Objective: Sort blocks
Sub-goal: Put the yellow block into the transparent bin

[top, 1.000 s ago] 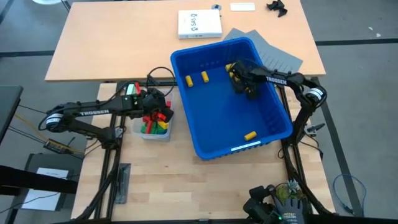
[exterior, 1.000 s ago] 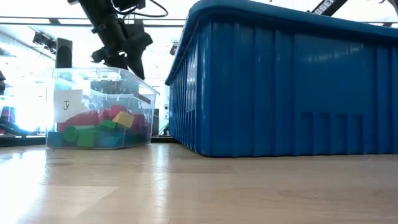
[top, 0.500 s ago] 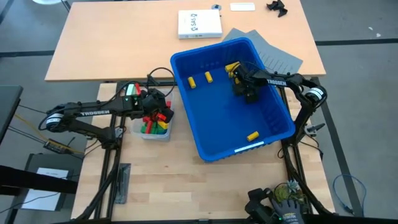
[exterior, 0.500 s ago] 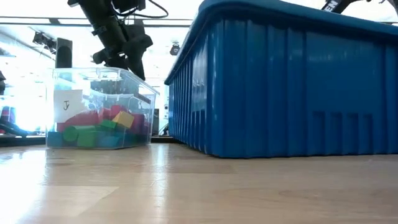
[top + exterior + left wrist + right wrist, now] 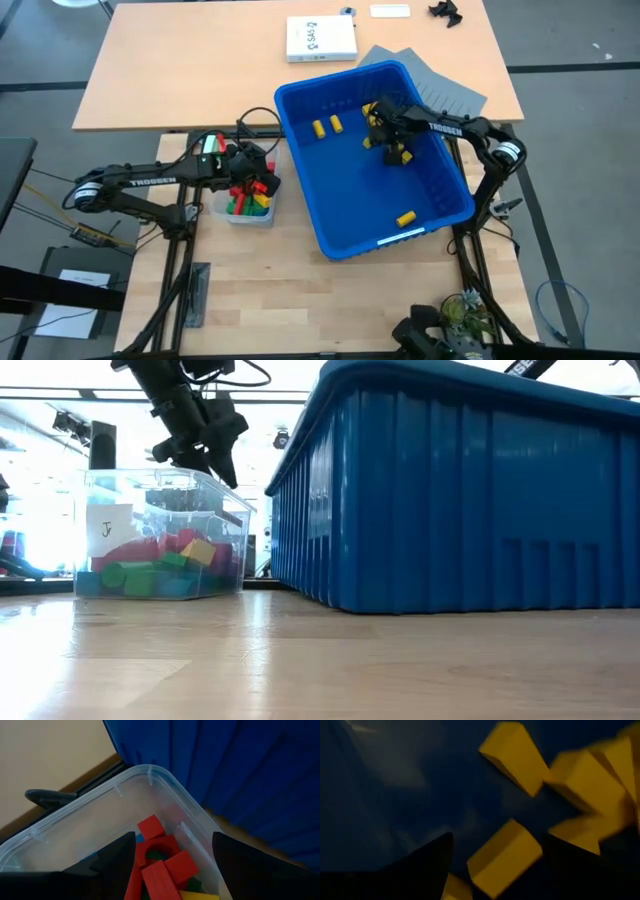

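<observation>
The blue bin (image 5: 300, 180) holds several loose yellow blocks: two (image 5: 327, 126) near its left wall, a cluster (image 5: 370, 108) at the far side and one (image 5: 405, 218) near the front. My right gripper (image 5: 385, 130) reaches down into the bin, open. A yellow block (image 5: 505, 857) lies on the bin's floor between its fingers. The clear tub (image 5: 248, 208) to the left of the bin holds red, green and yellow blocks (image 5: 162, 870). My left gripper (image 5: 255, 172) hangs open above the tub, with nothing between its fingers. My right gripper has the yellow block between its open fingers. One finger (image 5: 420, 867) stands clear of it. Whether the other finger (image 5: 580, 865) touches the block's corner, I cannot tell.
On the far table lie a white box (image 5: 322, 38), a grey sheet (image 5: 455, 92) behind the bin and a small black part (image 5: 445, 10). The bin's tall wall (image 5: 470, 500) stands close to the right of the tub (image 5: 160, 540).
My right gripper has rolled about its own line and drawn a little toward the bin's near side, uncovering a yellow block beside it. The bin has shifted slightly toward the table's right. The two yellow blocks near its left wall have slid a little along the floor.
</observation>
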Robot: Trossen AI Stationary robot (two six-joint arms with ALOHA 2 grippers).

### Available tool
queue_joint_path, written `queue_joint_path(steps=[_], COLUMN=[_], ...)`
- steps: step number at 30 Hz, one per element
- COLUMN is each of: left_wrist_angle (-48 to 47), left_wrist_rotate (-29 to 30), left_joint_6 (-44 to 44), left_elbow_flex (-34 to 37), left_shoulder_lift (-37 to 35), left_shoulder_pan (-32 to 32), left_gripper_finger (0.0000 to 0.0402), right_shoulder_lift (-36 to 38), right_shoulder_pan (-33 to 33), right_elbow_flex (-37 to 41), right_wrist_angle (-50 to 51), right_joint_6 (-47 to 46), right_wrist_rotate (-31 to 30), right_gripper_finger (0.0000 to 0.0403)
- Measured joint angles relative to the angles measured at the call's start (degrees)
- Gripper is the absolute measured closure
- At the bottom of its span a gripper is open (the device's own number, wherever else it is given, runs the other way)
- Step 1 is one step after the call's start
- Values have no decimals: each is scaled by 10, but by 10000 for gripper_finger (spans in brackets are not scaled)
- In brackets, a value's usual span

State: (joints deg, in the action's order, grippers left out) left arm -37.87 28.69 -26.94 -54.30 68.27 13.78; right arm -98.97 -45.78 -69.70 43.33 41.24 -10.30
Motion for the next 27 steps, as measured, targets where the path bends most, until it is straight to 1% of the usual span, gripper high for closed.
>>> queue_joint_path(steps=[3, 5, 7, 10, 14, 16, 19, 22, 23, 25, 27], left_wrist_angle=[8, 12, 17, 26, 28, 28, 29, 28, 29, 29, 29], left_wrist_rotate=[0, 0, 0, 0, 0, 0, 0, 0, 0, 0, 0], left_joint_6=[0, 0, 0, 2, 2, 2, 2, 2, 2, 1, 1], left_elbow_flex=[0, 0, 0, 0, 0, 0, 0, 0, 0, 0, 0], left_shoulder_lift=[0, 0, 0, 0, 0, 0, 0, 0, 0, 0, 0], left_shoulder_pan=[0, 0, 0, 0, 0, 0, 0, 0, 0, 0, 0], left_gripper_finger=[129, 129, 129, 129, 129, 129, 129, 129, 129, 129, 129], right_shoulder_lift=[0, -1, -6, -22, -45, -52, -53, -39, -31, -10, 17], right_shoulder_pan=[-18, -29, -38, -40, -29, -22, -11, 2, 7, 17, 23], right_elbow_flex=[-8, -7, -2, 12, 11, 11, 11, 13, 14, 17, 17], right_wrist_angle=[12, 5, -2, -9, -13, -12, -10, -10, -11, -4, -1], right_joint_6=[-70, -126, -159, -163, -175, -177, -177, -181, -181, -180, -180], right_wrist_rotate=[-6, 2, 17, 19, -10, -11, 15, 35, 39, 69, 84], right_gripper_finger=[97, 97, 97, 97, 97, 97, 97, 97, 97, 97, 97])
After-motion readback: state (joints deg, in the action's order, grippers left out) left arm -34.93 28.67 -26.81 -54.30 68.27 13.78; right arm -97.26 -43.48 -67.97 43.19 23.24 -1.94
